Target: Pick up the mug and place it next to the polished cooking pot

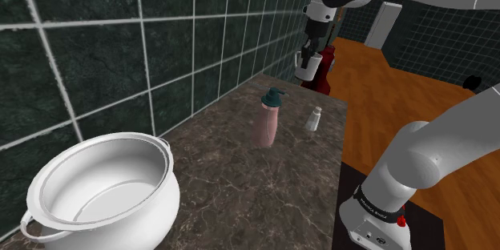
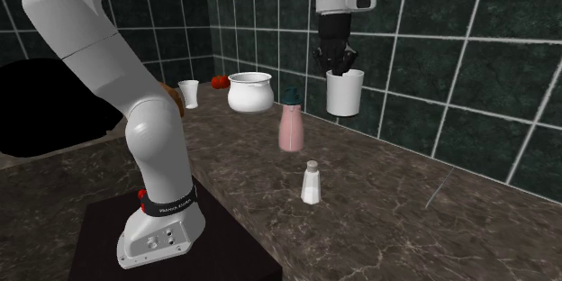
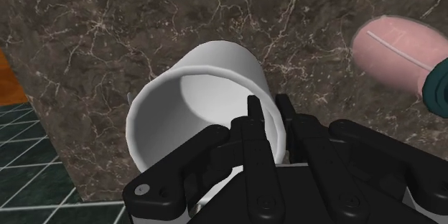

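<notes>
- Currently the jaws are gripping the white mug [image 2: 345, 93] by its rim. The wrist view is showing one black finger [image 3: 253, 118] sitting inside the mug [image 3: 194, 108] and the other outside, pinching the wall between them.
- Mug is hanging mouth-up under the hand, above the dark marbled stone surface [image 2: 405, 225] and not touching it, close to the dark green tiled wall [image 2: 450, 45].
- In the shoulder view the mug [image 1: 318, 64] is showing at the far end of the surface [image 1: 240, 200], well apart from the pot.
- White cooking pot [image 1: 104, 188] is sitting open-topped at the shoulder view's lower left, with a loop handle sticking out at the rim. In the second exterior view it [image 2: 249, 90] is standing far back by the wall.
- Pink soap dispenser [image 1: 268, 120] with a teal pump is standing upright between mug and pot. It is also showing in the second exterior view [image 2: 290, 124] and beside the mug in the wrist view [image 3: 398, 50].
- Small white shaker [image 1: 313, 118] is standing near the dispenser, toward the surface's outer edge [image 2: 312, 182].
- Small white cup [image 2: 188, 93] and a red round thing [image 2: 218, 80] are sitting beyond the pot; cannot tell what the red thing is.
- White arm [image 2: 135, 99] is rising from the black stand [image 2: 171, 252].
</notes>
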